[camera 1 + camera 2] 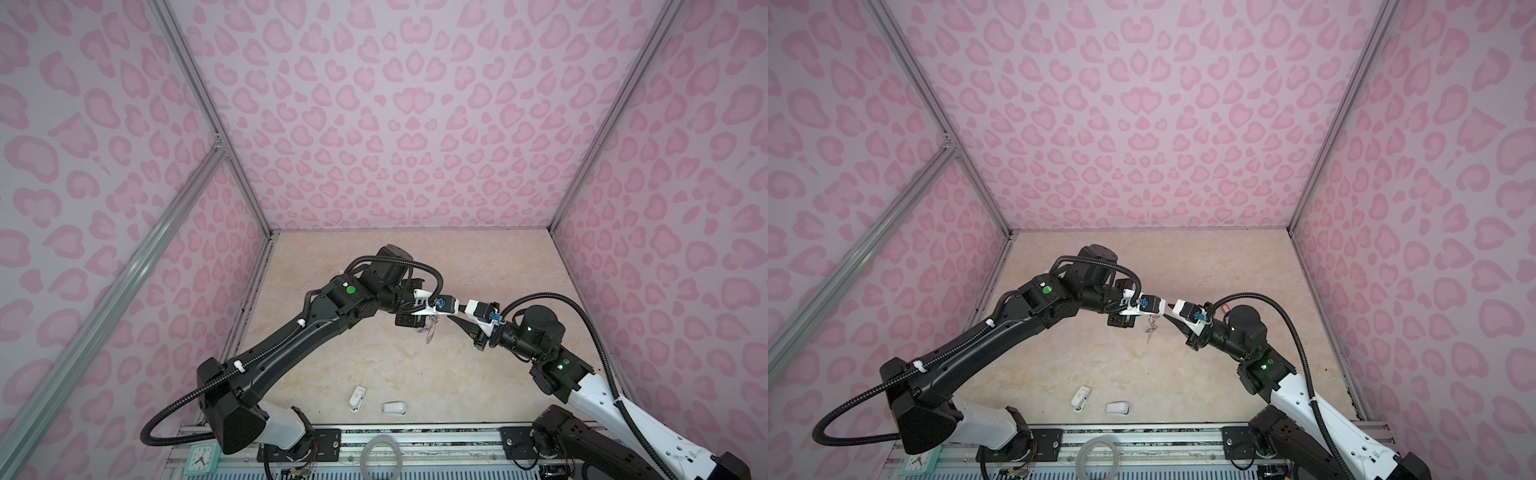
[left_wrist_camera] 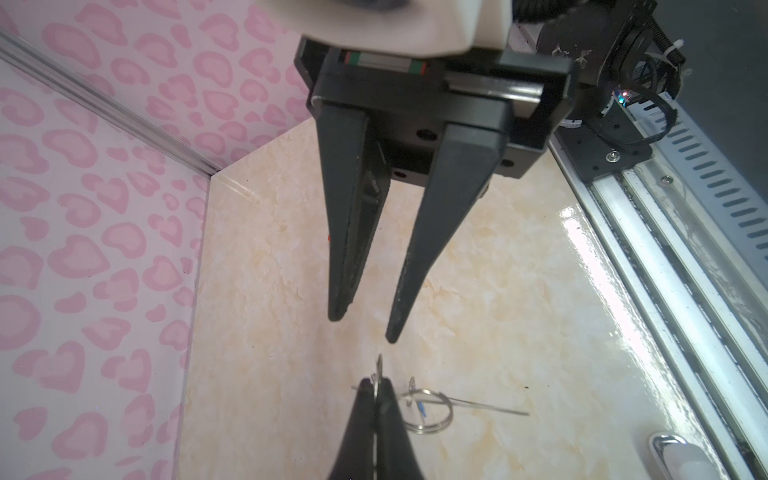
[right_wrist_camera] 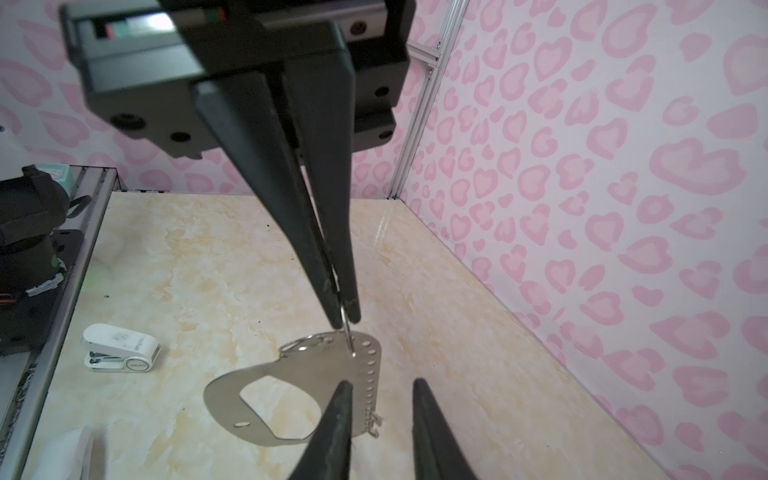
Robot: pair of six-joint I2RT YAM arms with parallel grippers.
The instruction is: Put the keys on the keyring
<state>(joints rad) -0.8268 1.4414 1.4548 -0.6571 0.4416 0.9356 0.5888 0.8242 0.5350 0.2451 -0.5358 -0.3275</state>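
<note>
Hanging above the middle of the table (image 3: 199, 266), the keyring (image 3: 316, 363) dangles from one of its wire rings. The left gripper (image 3: 345, 322) pinches that ring with its jaws closed. The right gripper (image 3: 382, 382) has its jaws a narrow gap apart and holds nothing, its tips just beside the keyring's holed edge.

Right wrist view: one finger (image 3: 332, 436) of the right tool (image 3: 381, 382) hides part of the keyring (image 3: 307, 374) but not the split rings (image 3: 376, 428) on its edge. A white piece (image 3: 66, 453) is blurred and cut by the frame. Left wrist view: blue sliver (image 2: 422, 409) too small to identify; left tool (image 2: 376, 381) cut off behind its tips. In a top view, the hoop (image 1: 381, 442) and clock (image 1: 200, 459) run off the edge.
</note>
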